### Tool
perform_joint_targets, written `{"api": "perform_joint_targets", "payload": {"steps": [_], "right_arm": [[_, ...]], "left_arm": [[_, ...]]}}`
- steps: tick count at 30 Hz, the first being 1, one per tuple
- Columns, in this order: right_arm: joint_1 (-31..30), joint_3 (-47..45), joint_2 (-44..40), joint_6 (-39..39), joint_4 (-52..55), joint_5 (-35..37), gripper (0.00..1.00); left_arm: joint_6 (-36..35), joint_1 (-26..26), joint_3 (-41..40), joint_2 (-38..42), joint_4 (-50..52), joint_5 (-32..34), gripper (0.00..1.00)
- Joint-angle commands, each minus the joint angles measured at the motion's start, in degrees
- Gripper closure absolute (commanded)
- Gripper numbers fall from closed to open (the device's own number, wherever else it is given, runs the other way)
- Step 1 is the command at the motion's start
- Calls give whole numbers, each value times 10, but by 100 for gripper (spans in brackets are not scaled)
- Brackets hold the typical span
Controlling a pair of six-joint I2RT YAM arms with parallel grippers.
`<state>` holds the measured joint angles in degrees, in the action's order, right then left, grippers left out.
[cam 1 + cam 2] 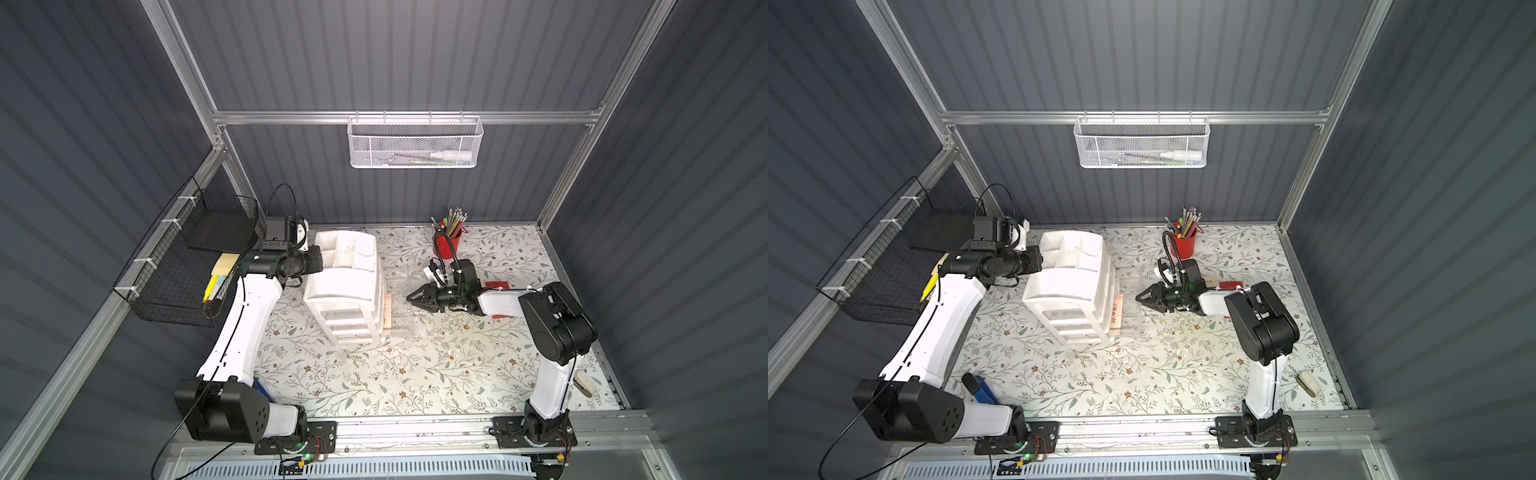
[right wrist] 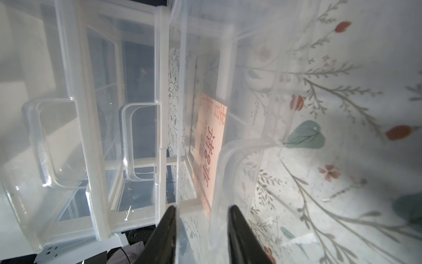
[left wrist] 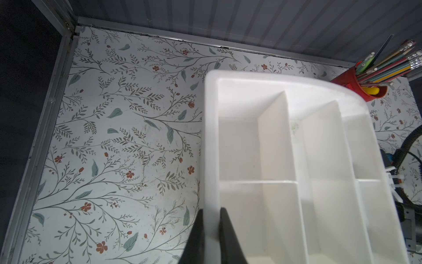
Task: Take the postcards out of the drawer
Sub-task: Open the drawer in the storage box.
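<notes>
A: Looking for the peach postcard (image 2: 210,146) — where?
B: Down in the clear drawer (image 2: 242,146), pulled out rightward from the white organiser (image 1: 345,286). Lying flat at the organiser end, with its long axis running near to far.
A: And seen from the right gripper (image 2: 203,208)?
B: Straight ahead to the left, past the drawer's front lip. Held part-way apart at the fingers, with that lip between them — cannot tell whether pinching it or merely straddling it.
A: Worth trying the left gripper (image 3: 211,210) instead?
B: No. Clamped shut on the organiser's far-left rim, on the wrong side of it. Much nearer with the right. Probably best to reach in over the lip and pinch across the card's thin faces, not along its length.
</notes>
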<state>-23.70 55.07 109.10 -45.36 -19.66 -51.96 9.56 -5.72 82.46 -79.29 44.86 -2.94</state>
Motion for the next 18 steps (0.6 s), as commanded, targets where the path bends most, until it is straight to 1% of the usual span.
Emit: {"api": "perform_joint_targets", "payload": {"steps": [1,9,18], "right_arm": [[14,-6,-17,48,46,19,66],[22,-7,-19,60,64,21,66],[29,-8,-22,81,96,28,66]], "left_arm": [[-13,4,23,22,12,36,100],[-5,-1,26,34,15,46,100],[4,-11,29,43,26,75,100]]}}
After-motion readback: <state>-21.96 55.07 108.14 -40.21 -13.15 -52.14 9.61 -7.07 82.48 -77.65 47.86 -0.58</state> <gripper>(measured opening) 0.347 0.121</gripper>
